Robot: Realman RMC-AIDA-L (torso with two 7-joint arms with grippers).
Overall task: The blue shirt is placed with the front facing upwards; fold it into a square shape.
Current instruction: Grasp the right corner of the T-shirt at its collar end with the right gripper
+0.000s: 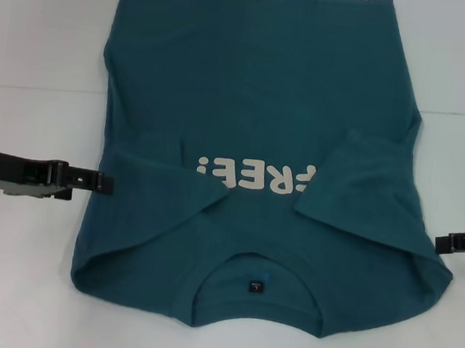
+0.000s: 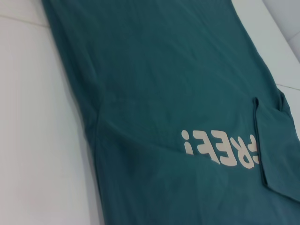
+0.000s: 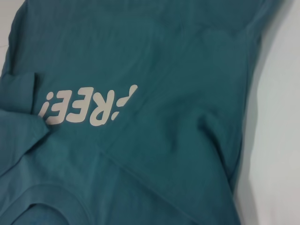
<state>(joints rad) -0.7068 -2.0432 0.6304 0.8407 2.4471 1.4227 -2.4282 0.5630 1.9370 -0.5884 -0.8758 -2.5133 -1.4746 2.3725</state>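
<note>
Blue shirt (image 1: 259, 85), sleeves folded inward

A folded sleeve (image 1: 357, 184) hides part of the first letter of the white lettering (image 1: 253, 176).

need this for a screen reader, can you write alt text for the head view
A blue shirt lies front up on a white table, collar nearest the camera, both sleeves folded in over the chest and the right one covering part of the white lettering. The left gripper sits at the shirt's left edge, the right gripper just off its right edge.
</note>
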